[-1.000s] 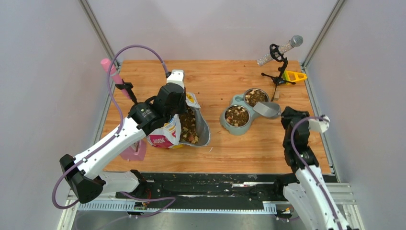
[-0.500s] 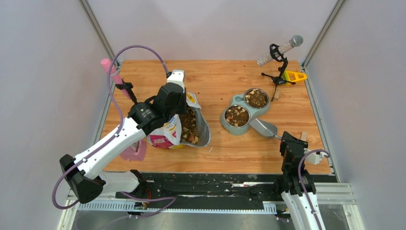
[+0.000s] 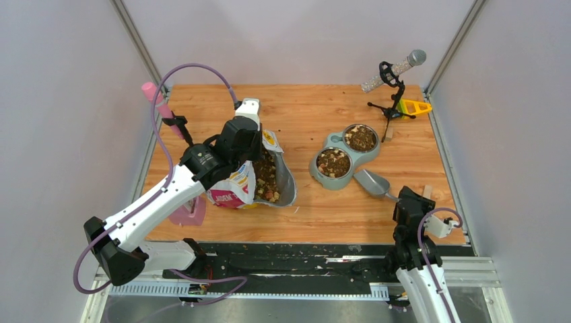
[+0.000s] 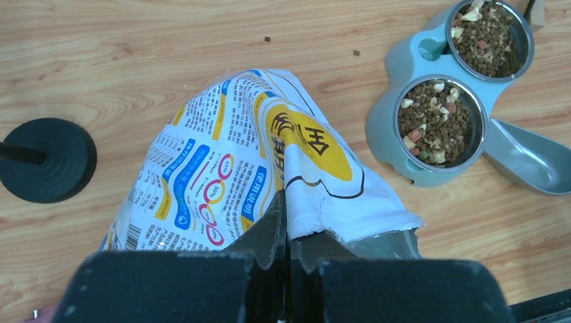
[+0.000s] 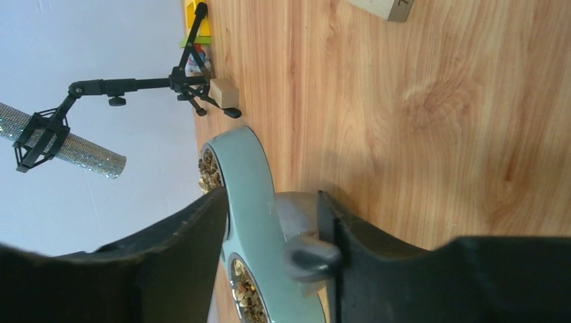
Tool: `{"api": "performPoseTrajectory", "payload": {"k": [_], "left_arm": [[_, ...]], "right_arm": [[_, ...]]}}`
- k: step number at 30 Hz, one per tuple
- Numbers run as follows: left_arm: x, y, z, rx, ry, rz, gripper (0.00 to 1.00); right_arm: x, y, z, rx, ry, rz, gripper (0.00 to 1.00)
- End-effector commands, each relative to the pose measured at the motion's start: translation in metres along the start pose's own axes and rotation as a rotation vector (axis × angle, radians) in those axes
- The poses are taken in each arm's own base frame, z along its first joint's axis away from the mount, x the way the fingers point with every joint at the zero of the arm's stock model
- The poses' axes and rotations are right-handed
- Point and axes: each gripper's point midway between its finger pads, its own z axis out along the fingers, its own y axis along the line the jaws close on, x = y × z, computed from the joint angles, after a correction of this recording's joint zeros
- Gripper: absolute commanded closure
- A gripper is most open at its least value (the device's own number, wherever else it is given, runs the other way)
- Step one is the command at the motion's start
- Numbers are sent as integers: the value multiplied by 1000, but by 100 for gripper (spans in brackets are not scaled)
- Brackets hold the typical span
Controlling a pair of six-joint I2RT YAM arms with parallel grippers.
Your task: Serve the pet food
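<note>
Fingers (image 4: 268,232) of the left gripper (image 4: 287,225) are pressed together on a raised fold of the bag (image 4: 222,175). They pinch its upper edge, and the printed side drapes down onto the table (image 4: 135,60). Seen from above, the bag's silver-lined mouth lies open just right of that grip. The pet food (image 3: 265,176) inside shows as a brown strip, its long axis running from the far side toward the near edge along the opening.

More of the same kibble fills both steel cups of the double feeder (image 3: 314,167), which stands to the right of the bag and apart from it. The two cups line up on a diagonal from near-left to far-right.

On the right gripper (image 5: 269,202), the fingers (image 5: 178,252) stand well apart and clamp nothing. The rounded end of the scoop (image 3: 371,182) handle sits in the gap, close against one finger; whether it touches cannot be told. The scoop lies flat on the table just beside the feeder's near-right side. Its bowl points toward the feeder and its handle points near-right, into the right gripper.

A small wooden block (image 3: 426,192) lies near that gripper, and a microphone stand (image 3: 390,84) occupies the far right corner.
</note>
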Motion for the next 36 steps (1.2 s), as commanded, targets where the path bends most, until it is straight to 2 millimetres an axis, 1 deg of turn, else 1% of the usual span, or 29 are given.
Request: {"api": "performPoseTrajectory", "payload": {"k": [1,2,4,5,6,9,12,13,14,16,17,20,21,22,23,24,25,26,27,28,29,30,32,33,34,35,36], "left_arm": [[-62,-15,-25,86,-201,-112,100],[-62,-15,-25,87,-200,-112,100],[-61,-15,-25,87,-198,-112,100],[-61,-15,-25,87,-199,-113,100],[-62,-15,-25,86,-200,-113,100],[-63,-15,-26,88,-202,-114,100],[-62,-18,-23,94,-194,-107,100],[-63,-18,-24,97,-194,-105,100],[-62,-18,-23,95,-189,-101,100],[-62,-19,-22,94,-185,-93,100],[-62,-19,-22,98,-185,-84,100],[-62,-19,-22,96,-182,-72,100],[-62,-19,-22,96,-181,-69,100],[-61,-20,-22,101,-179,-62,100],[-61,-21,-22,105,-175,-57,100],[-60,-22,-22,115,-171,-49,100],[-60,-23,-23,122,-171,-47,100],[-60,-25,-23,135,-168,-42,100],[-60,-26,-24,141,-168,-41,100],[-59,-28,-24,152,-164,-38,100],[-58,-29,-25,158,-156,-33,100],[-56,-31,-25,172,-146,-22,100],[-51,-34,-29,199,-119,7,100],[-49,-35,-30,211,-108,19,100],[-46,-39,-32,239,-98,36,100],[-44,-41,-33,254,-88,47,100],[-42,-47,-37,293,-73,56,100]], "right_arm": [[-13,-22,1,75,-62,-74,39],[-14,-20,-1,75,-63,-82,31],[-18,-13,-5,69,-69,-101,10],[-21,-8,-8,67,-74,-122,2],[-25,-2,-11,64,-83,-150,0],[-40,16,-21,81,-124,-284,0],[-52,24,-31,193,-151,-389,0],[-54,27,-34,233,-149,-434,0],[-53,33,-37,257,-134,-474,0],[-45,57,-38,247,-73,-601,0],[-36,67,-36,231,-25,-694,0],[-6,102,-34,80,123,-893,0],[6,117,-34,-7,168,-950,0],[26,131,-39,-146,259,-1035,0],[45,148,-47,-317,324,-1101,0],[67,166,-64,-526,401,-1147,0],[93,177,-92,-776,518,-1200,0],[110,189,-118,-990,584,-1202,0],[124,197,-146,-1210,652,-1197,0],[133,203,-173,-1431,689,-1196,0],[140,205,-193,-1624,714,-1204,0],[146,201,-209,-1797,749,-1228,0],[162,187,-221,-2053,806,-1349,1],[172,186,-223,-2143,813,-1422,1],[184,180,-217,-2209,800,-1511,0],[200,170,-206,-2205,885,-1560,0],[210,165,-200,-2238,925,-1596,0]]}}
